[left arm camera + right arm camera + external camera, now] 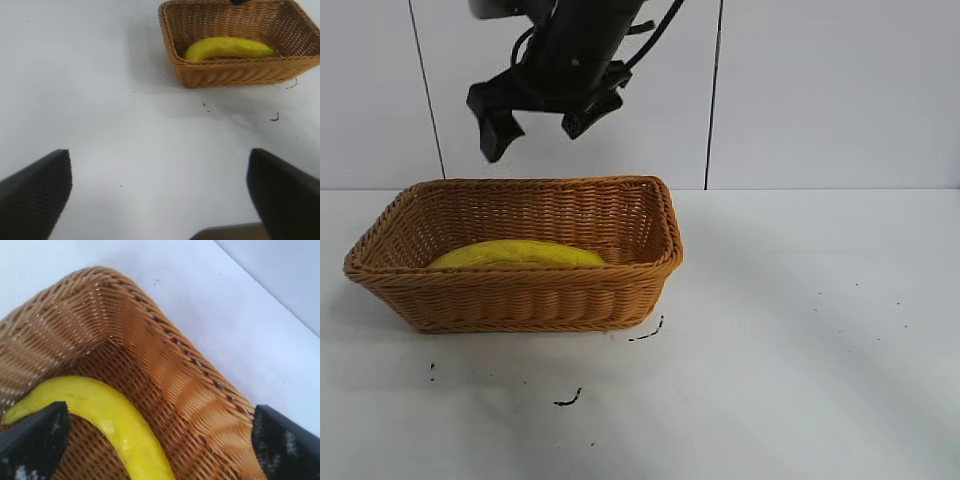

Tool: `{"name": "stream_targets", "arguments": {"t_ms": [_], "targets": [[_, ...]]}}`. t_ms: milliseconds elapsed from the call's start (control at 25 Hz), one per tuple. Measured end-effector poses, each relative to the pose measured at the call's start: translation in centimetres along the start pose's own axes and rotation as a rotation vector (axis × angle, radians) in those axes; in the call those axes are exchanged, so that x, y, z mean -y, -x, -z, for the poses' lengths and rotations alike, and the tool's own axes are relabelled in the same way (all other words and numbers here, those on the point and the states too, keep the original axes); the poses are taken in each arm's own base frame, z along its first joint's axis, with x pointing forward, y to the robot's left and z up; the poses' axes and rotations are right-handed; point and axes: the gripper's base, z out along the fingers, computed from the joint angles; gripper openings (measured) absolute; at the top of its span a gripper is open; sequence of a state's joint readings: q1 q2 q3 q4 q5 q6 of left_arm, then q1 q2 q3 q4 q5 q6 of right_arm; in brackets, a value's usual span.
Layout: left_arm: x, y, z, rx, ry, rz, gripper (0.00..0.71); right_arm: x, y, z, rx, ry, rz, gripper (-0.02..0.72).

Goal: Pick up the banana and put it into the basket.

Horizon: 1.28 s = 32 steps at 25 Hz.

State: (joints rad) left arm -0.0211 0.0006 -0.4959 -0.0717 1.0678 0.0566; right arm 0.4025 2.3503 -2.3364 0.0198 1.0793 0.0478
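The long, gently curved yellow banana point(517, 253) lies on the floor of the rectangular light-brown woven wicker basket point(520, 300), which stands on the white table point(800, 350) toward the left side in the exterior view. The banana's long axis runs along the basket's length, left to right in that view, parallel to the near long wall and just behind it, so that only its upper curve shows above the braided rim. In the left wrist view the banana point(227, 48) shows whole inside the basket point(235, 75), one end thicker and rounded near a short wall, the other tapering to a greenish tip that points toward the opposite short wall. The right gripper point(542, 123) hangs in the air above the basket's back rim, apart from both basket and banana, its two dark fingers spread wide and holding nothing; its own wrist view looks down onto the banana point(120, 425) and a corner of the basket point(165, 365). The left gripper point(160, 195) is off over bare table, well apart from the basket, its jaws likewise parted and empty. A few small dark marks point(568, 400) dot the table in front of the basket.
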Motion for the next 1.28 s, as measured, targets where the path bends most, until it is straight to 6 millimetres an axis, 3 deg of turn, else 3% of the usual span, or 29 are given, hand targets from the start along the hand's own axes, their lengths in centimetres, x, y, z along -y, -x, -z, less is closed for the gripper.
{"name": "stream_targets", "arguments": {"t_ms": [400, 560, 760, 960, 1160, 1280], "targets": [[0.0, 0.0, 0.0, 0.000, 0.000, 0.000, 0.690, 14.3, -2.1, 1.4, -0.133, -0.208, -0.179, 0.692], [0.0, 0.0, 0.0, 0.000, 0.000, 0.000, 0.690, 17.5, -2.8, 2.0, -0.134, -0.227, -0.241, 0.692], [0.0, 0.0, 0.0, 0.000, 0.000, 0.000, 0.690, 18.7, -3.1, 2.2, -0.133, -0.225, -0.261, 0.692], [0.0, 0.0, 0.0, 0.000, 0.000, 0.000, 0.690, 17.9, -3.8, 3.4, -0.159, -0.189, -0.280, 0.692], [0.0, 0.0, 0.0, 0.000, 0.000, 0.000, 0.690, 16.1, -6.7, 7.1, -0.234, -0.162, -0.294, 0.692], [0.0, 0.0, 0.0, 0.000, -0.001, 0.000, 0.690, 14.7, -10.2, 9.4, -0.312, -0.152, -0.301, 0.692]]}}
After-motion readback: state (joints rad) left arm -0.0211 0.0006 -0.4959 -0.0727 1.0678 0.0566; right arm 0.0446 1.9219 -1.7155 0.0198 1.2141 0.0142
